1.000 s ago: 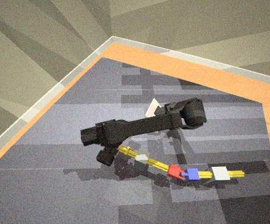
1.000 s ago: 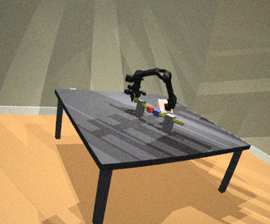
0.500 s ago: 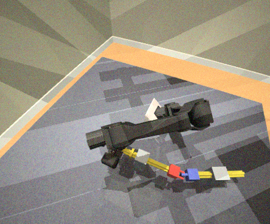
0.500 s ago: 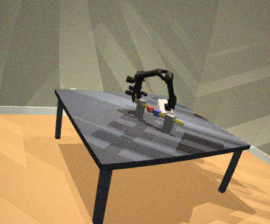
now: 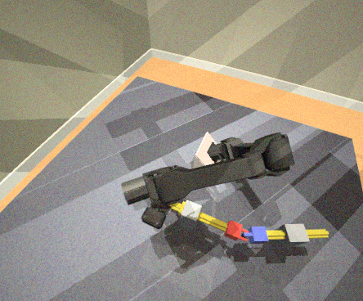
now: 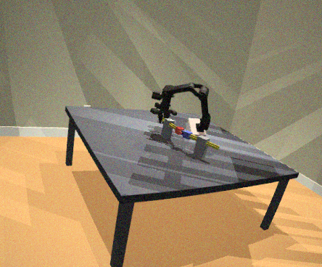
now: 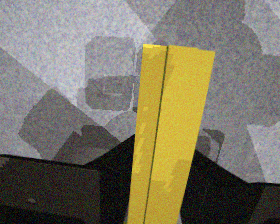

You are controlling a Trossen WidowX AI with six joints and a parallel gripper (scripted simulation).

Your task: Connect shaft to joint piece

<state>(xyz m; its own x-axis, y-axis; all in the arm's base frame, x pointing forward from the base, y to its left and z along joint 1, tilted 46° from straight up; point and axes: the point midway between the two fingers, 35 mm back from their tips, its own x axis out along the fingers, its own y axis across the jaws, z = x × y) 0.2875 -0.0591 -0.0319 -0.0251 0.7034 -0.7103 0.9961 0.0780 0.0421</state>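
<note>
My gripper [image 6: 161, 120] [image 7: 155, 142] is shut on the outer part of the second shaft, yellow [image 5: 214, 221] [image 7: 178, 115]. This shaft runs through the second block [image 5: 191, 209] [image 6: 167, 131], and its inner end reaches the red joint piece [image 5: 235, 231] [image 6: 179, 130]. The end's depth inside is hidden. The red piece looks turned roughly along this shaft. It is hinged to a blue part [image 5: 258, 234] [image 6: 186, 134] on the first shaft [image 5: 318, 234] [image 6: 213, 146], also yellow, held in the other grey block [image 5: 297, 233] [image 6: 200, 148].
The dark arm [image 5: 226, 169] [image 6: 188, 88] arches over the table [image 5: 75, 208] [image 6: 106, 134] behind the shafts. A pale tilted panel [image 5: 205, 148] [image 6: 193, 123] stands by the arm's base. Both blocks stand upright on the table.
</note>
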